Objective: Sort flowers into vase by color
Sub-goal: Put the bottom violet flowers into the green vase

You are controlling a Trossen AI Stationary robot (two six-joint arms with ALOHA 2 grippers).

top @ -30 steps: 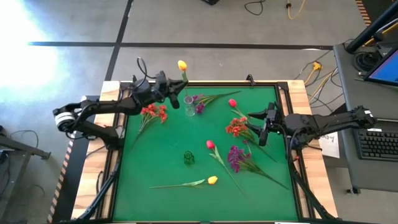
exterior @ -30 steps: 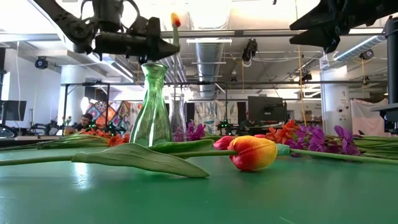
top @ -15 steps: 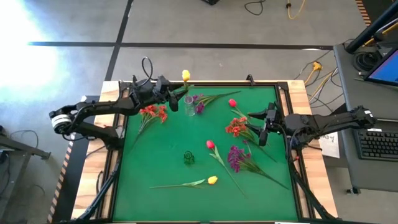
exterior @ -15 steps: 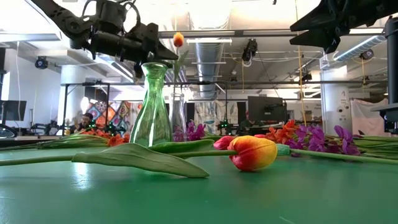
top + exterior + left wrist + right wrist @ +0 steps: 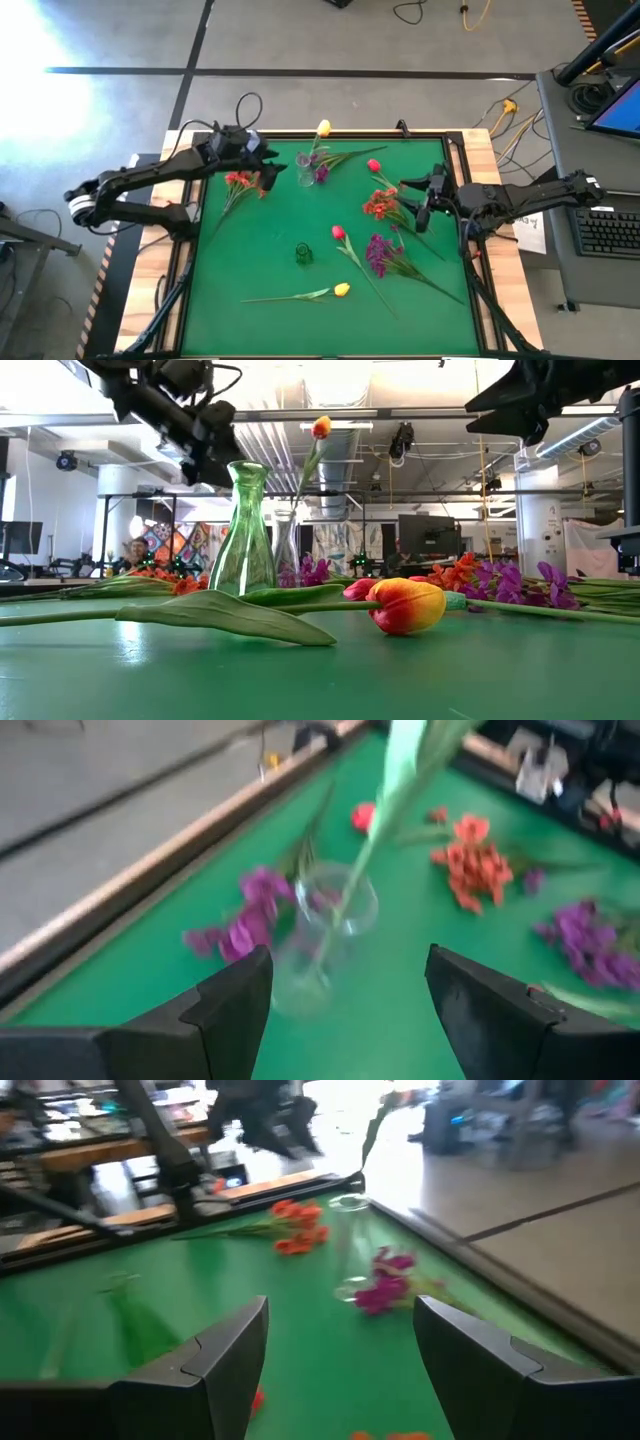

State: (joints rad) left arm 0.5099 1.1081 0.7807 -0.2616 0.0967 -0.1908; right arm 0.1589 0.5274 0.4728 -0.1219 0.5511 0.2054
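A yellow tulip (image 5: 323,128) stands with its stem's lower end in the small clear vase (image 5: 305,165) near the table's far edge. Its head (image 5: 321,428) leans toward the right. My left gripper (image 5: 272,167) hangs open just left of the vase, and the vase (image 5: 330,920) with its stem shows ahead of the fingers, untouched. A purple spray (image 5: 320,172) lies against the vase. An orange-red spray (image 5: 245,182) lies under the left arm. My right gripper (image 5: 408,205) waits open at the right, above an orange-red spray (image 5: 380,205).
A green glass vase (image 5: 303,253) stands mid-table, toward the near edge. Lying on the green mat are two pink-red tulips (image 5: 338,232) (image 5: 373,166), a purple spray (image 5: 380,250) and a yellow tulip (image 5: 342,290) near the front edge. A raised wooden rim (image 5: 180,145) frames the mat.
My left gripper has opened and let go of the yellow tulip's stem. It has drawn back toward the table's left edge and tipped down from pointing nearly level. The tulip stays in the clear vase, and its head has swung toward the right.
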